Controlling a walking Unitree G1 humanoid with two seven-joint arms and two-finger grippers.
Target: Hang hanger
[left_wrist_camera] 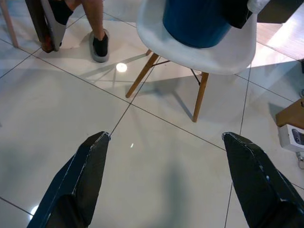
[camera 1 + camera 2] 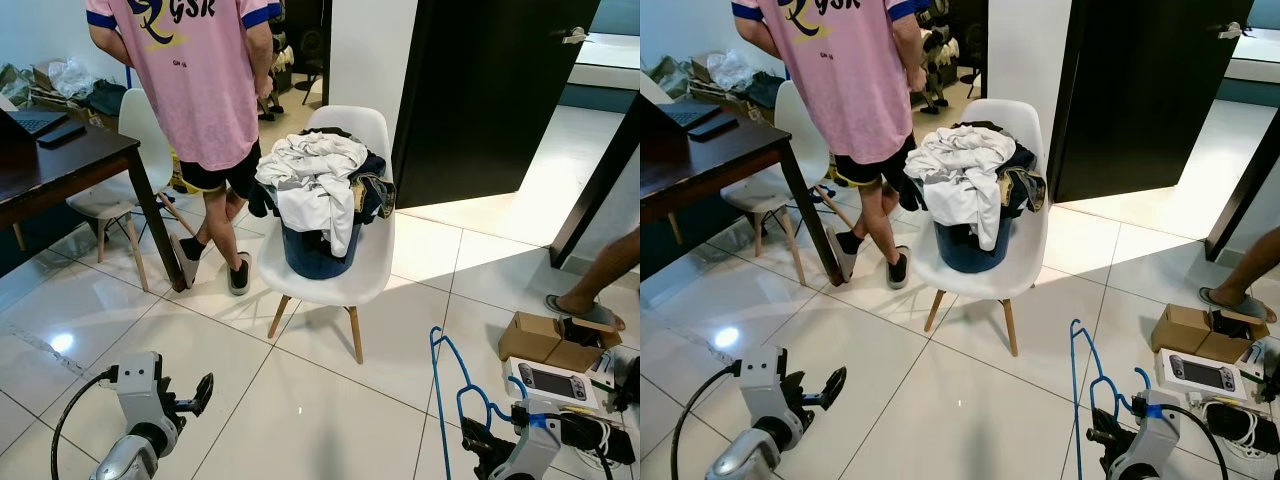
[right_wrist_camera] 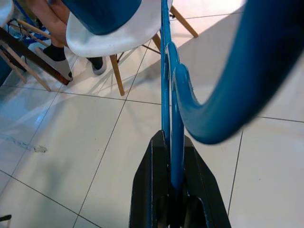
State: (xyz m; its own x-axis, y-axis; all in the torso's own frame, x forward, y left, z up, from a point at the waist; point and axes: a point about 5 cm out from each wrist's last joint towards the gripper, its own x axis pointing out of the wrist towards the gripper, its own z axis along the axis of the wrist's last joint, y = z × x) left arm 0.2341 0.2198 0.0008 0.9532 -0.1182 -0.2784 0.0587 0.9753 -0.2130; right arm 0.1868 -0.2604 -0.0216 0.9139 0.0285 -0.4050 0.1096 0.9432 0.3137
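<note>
A blue plastic hanger (image 2: 452, 378) stands upright at the lower right, held by my right gripper (image 3: 172, 142), whose black fingers are shut on its stem. The hanger's hook (image 3: 247, 90) curves close to the right wrist camera. My left gripper (image 1: 166, 137) is low at the left, open over bare floor tiles, with nothing between its fingers (image 1: 88, 166). In the head views the left gripper (image 2: 200, 395) points toward the white chair (image 2: 345, 270). That chair carries a blue basket (image 2: 320, 250) heaped with clothes (image 2: 315, 180).
A person in a pink shirt (image 2: 195, 70) stands beside a dark table (image 2: 60, 165) at the left. Another person's foot (image 2: 585, 305) is at the right. Cardboard boxes (image 2: 545, 340) and a handheld device box (image 2: 550, 383) lie on the floor at right. A dark door (image 2: 480, 90) is behind the chair.
</note>
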